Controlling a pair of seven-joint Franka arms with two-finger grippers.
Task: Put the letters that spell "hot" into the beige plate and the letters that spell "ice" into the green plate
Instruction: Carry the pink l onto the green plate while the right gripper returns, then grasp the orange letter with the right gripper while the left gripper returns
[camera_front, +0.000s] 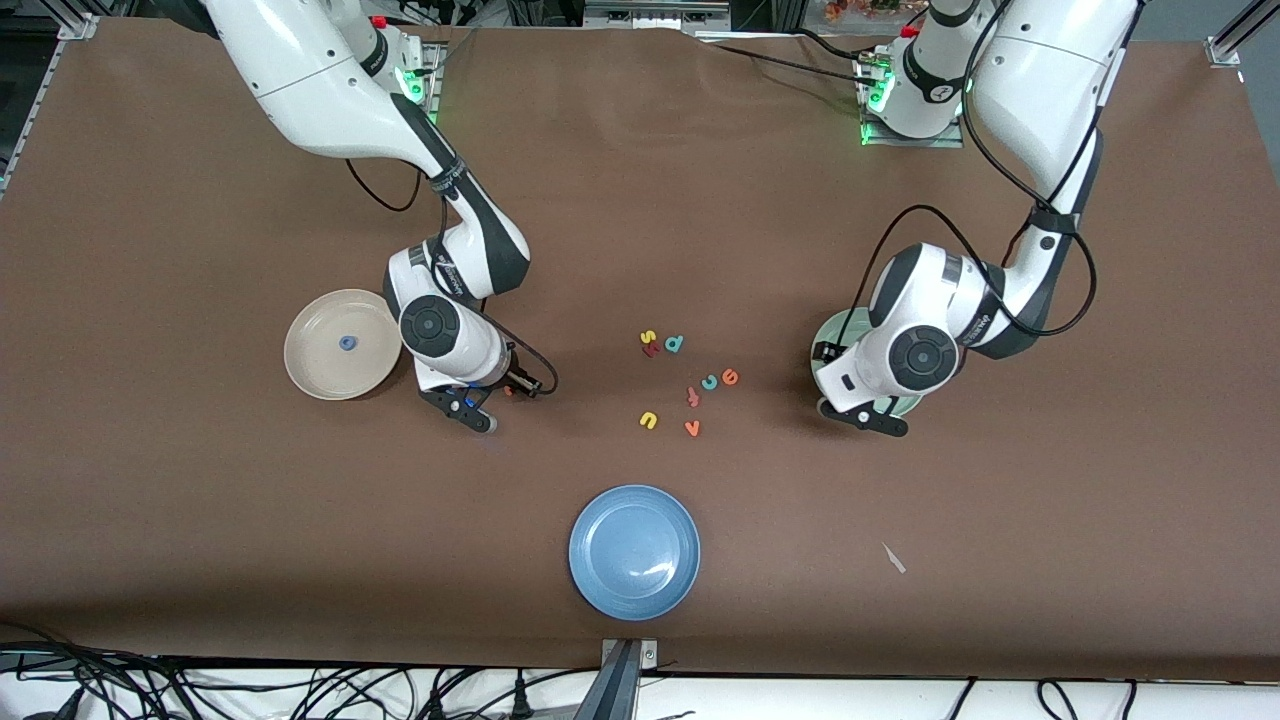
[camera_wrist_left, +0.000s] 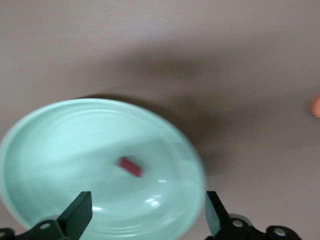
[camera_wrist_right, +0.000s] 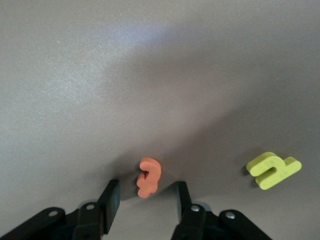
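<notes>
Left tool (camera_wrist_left: 145, 215) hangs spread over your green plate (camera_wrist_left: 50, 140) — red i (camera_wrist_left: 130, 166) inside; right tool (camera_wrist_right: 145, 205) straddles the orange t (camera_wrist_right: 148, 177), not yet pinching.

I see a blue plate (camera_front: 634, 552) on the brown worktop (camera_front: 200, 520), nearest the front camera. Farther from the camera lie a yellow u (camera_front: 648, 420), an orange v (camera_front: 692, 428) and a teal d (camera_front: 675, 344).
</notes>
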